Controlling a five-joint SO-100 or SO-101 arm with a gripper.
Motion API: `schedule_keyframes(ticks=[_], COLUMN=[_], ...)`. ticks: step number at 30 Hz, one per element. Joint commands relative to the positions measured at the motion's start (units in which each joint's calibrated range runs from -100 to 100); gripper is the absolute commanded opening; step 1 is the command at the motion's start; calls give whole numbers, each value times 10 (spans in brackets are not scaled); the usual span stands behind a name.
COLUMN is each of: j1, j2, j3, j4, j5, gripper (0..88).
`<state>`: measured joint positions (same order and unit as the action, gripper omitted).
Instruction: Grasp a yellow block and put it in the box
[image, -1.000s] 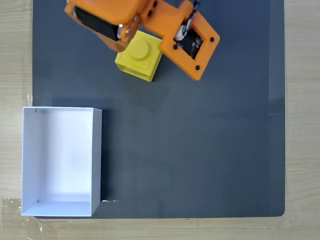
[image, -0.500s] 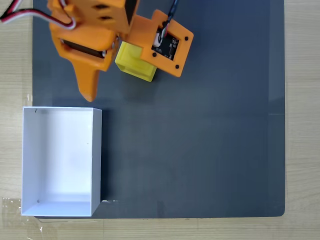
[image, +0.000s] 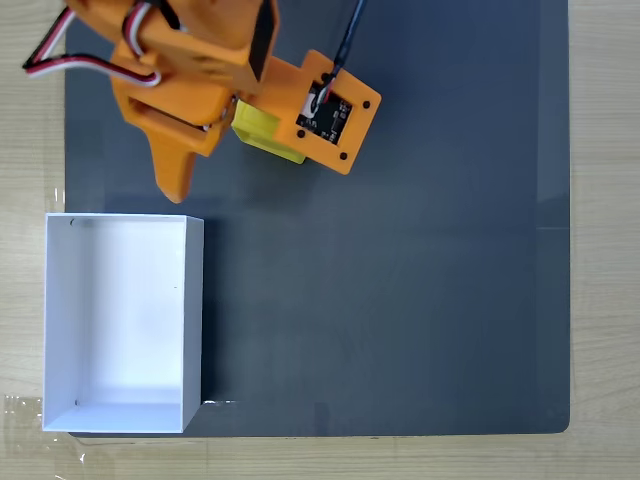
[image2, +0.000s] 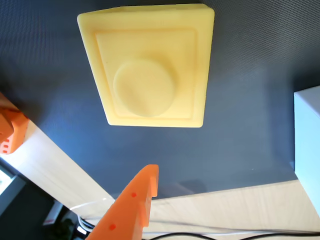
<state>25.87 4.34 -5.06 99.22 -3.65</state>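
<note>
- Your orange plastic two-finger gripper (image: 205, 150) hangs over the far-left part of the dark grey mat (image: 400, 300) in the fixed view. The bright yellow plastic cube w/ one round stud (image2: 150, 65) sits on the mat right under it, mostly hidden by the arm there.
- Key relation: in the wrist view the cube lies straight ahead of the one orange fingertip (image2: 145, 182), gap between them, not touching. It's square, so no long axis to line up with.
- Jaws: spread wide, holding nothing, I'd say; 2nd finger isn't clear.
- White thin-walled open-top box (image: 192, 300) sits near-left in the fixed view, well apart from the cube.
- Count: 1 cube, 1 box, 1 arm.
</note>
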Motion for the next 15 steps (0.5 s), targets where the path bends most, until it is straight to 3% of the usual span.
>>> schedule_keyframes(ticks=[1,8,15], j1=[-22,-65,-79], j2=[-50,-98,-100], j3=[45,141,179], j4=[6,5,2], j5=[0,31,33], gripper=[437,437,437])
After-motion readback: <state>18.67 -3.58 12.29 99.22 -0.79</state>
